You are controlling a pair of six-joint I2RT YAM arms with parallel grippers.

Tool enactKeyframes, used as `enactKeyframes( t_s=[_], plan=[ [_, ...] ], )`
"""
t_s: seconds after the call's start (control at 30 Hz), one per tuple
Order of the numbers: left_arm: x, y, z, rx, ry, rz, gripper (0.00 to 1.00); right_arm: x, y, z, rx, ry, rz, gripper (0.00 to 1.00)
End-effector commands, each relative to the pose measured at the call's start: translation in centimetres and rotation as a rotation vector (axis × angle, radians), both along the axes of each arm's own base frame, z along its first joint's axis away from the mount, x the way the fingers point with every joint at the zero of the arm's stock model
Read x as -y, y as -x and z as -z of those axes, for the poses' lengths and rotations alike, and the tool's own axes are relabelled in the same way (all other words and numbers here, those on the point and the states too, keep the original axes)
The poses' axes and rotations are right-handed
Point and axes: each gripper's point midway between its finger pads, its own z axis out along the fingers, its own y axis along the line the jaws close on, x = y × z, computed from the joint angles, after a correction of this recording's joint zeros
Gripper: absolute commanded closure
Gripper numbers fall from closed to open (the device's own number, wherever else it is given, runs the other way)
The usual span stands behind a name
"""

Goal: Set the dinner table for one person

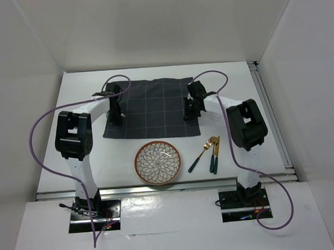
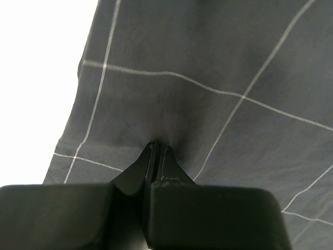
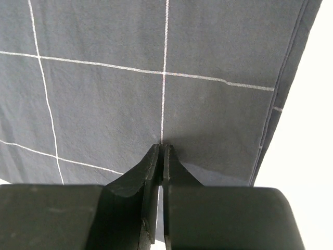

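My left gripper is clenched on the cloth mat, and the fabric puckers into a small peak right at its tips. My right gripper is closed too, with the cloth meeting its tips on a grid line. I judge that one the thinner pinch.

The mat lies directly beneath both grippers, with bare white showing outboard of each. The plate sits behind the grippers, toward the arm bases and between them. The cutlery lies behind the right gripper, near the plate.

My worry is any pull back toward the bases. The mat's trailing edge could catch the plate and shove it, or ride up over its rim. If the right pinch slips, only the left side travels and the mat skews and wrinkles. The same happens if I move the arms unevenly. If I lift too high, the sagging cloth may sweep the cutlery out of line.
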Motion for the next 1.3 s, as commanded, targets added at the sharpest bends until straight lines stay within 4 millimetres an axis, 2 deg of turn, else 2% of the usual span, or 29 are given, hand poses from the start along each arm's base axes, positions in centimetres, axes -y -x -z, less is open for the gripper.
enactKeyframes(
  t_s=[0.0, 0.03, 0.07, 0.13, 0.2, 0.4, 0.53, 0.57, 0.7, 0.77, 0.83, 0.9, 1.0, 1.03, 1.07, 1.1, 1.13, 1.17, 1.23, 1.27],
  plan=[
    [1.5, 4.5, 2.0, -0.147, 0.01, 0.018, 1.0, 2.2, 2.4, 0.1, -0.038, 0.072, 0.011, 1.0],
    [1.5, 4.6, 1.7, -0.147, 0.01, 0.018, 1.0, 2.5, 2.7, 0.1, -0.038, 0.08, 0.016, 1.0],
    [1.8, 5.0, 1.6, -0.147, 0.009, 0.028, 1.0, 3.0, 3.5, 1.0, -0.061, 0.098, 0.02, 1.0],
    [1.8, 5.3, 1.5, -0.149, 0.009, 0.028, 1.0, 3.5, 4.1, 0.5, -0.05, 0.11, 0.029, 1.0],
    [2.0, 6.0, 1.8, -0.16, -0.001, 0.029, 1.0, 4.5, 5.3, 1.7, -0.07, 0.148, 0.031, 1.0],
    [2.0, 6.8, 1.5, -0.152, 0.011, 0.032, 1.0, 5.8, 6.5, 1.9, -0.077, 0.194, 0.04, 1.0],
    [2.8, 7.6, 2.1, -0.167, 0.02, 0.038, 1.0, 6.0, 6.5, 1.3, -0.06, 0.197, 0.047, 1.0],
    [3.2, 7.6, 1.8, -0.157, 0.022, 0.049, 1.0, 5.9, 6.4, 0.9, -0.052, 0.194, 0.047, 1.0],
    [2.9, 8.2, 2.3, -0.174, 0.011, 0.037, 1.0, 5.3, 6.5, 0.5, -0.051, 0.162, 0.032, 1.0],
    [2.7, 8.0, 2.0, -0.165, 0.014, 0.028, 1.0, 5.3, 6.4, -0.2, -0.033, 0.155, 0.033, 1.0],
    [2.8, 7.3, 0.5, -0.129, 0.021, 0.029, 1.0, 5.2, 6.3, -0.6, -0.024, 0.151, 0.034, 1.0],
    [2.6, 7.3, -0.6, -0.125, 0.006, 0.034, 1.0, 4.7, 5.5, -2.0, 0.004, 0.13, 0.031, 1.0],
    [2.6, 6.0, -3.9, -0.054, 0.01, 0.032, 0.94, 4.1, 4.8, -5.6, 0.049, 0.092, 0.021, 1.0],
    [3.1, 5.4, -6.2, 0.002, 0.018, 0.052, 0.84, 3.3, 3.8, -8.4, 0.114, 0.072, 0.007, 0.98],
    [3.1, 5.0, -6.7, 0.018, 0.018, 0.061, 0.79, 2.8, 3.6, -9.9, 0.144, 0.06, -0.001, 0.95],
    [3.6, 4.9, -8.6, 0.06, 0.027, 0.073, 0.74, 2.6, 3.3, -11.2, 0.169, 0.05, 0.001, 0.83],
    [3.7, 3.8, -10.6, 0.12, 0.025, 0.079, 0.69, 2.4, 2.7, -13.5, 0.213, 0.033, 0.003, 0.81],
    [3.9, 4.0, -11.7, 0.132, 0.015, 0.096, 0.66, 2.5, 2.5, -15.6, 0.263, 0.022, 0.013, 0.81],
    [3.8, 3.5, -15.1, 0.199, 0.015, 0.101, 0.55, 3.2, 2.2, -18.2, 0.321, 0.036, 0.045, 0.75],
    [4.0, 3.5, -16.1, 0.22, 0.005, 0.116, 0.54, 4.9, 2.0, -19.5, 0.353, 0.056, 0.093, 0.7]
  ],
)
